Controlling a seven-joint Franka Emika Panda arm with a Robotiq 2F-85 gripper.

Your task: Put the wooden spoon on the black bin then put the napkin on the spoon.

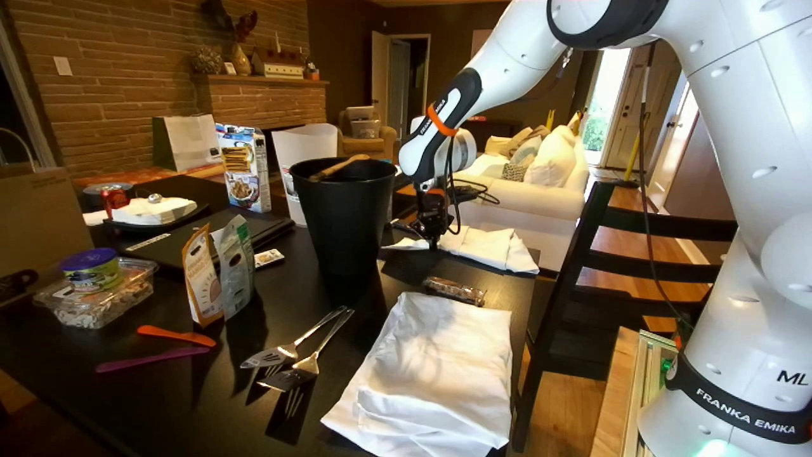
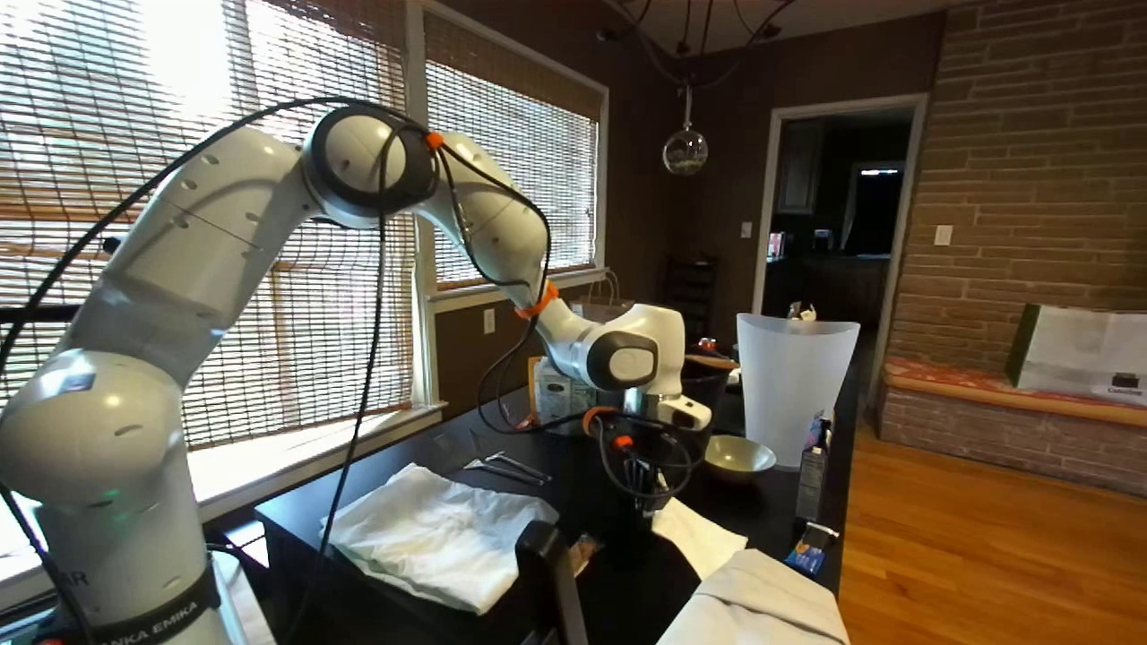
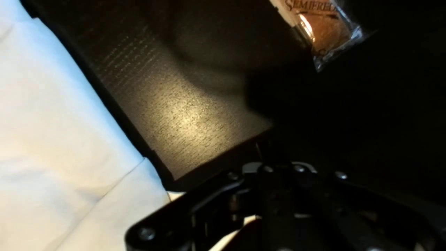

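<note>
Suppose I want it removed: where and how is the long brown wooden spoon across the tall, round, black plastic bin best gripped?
Probably its middle, from straight above, jaws closing across its width: the brown wooden spoon is long, narrow and lies across the mouth of the tall black plastic bin, likely leaving room underneath.

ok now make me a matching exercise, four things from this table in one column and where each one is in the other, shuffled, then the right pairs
Things
1. wooden spoon
2. blue-lidded tub
3. orange utensil
4. wrapped snack

Places
A. on top of a clear plastic container
B. next to the large white cloth
C. at the mouth of the black bin
D. beside a purple utensil

Right pairs: 1-C, 2-A, 3-D, 4-B
</note>
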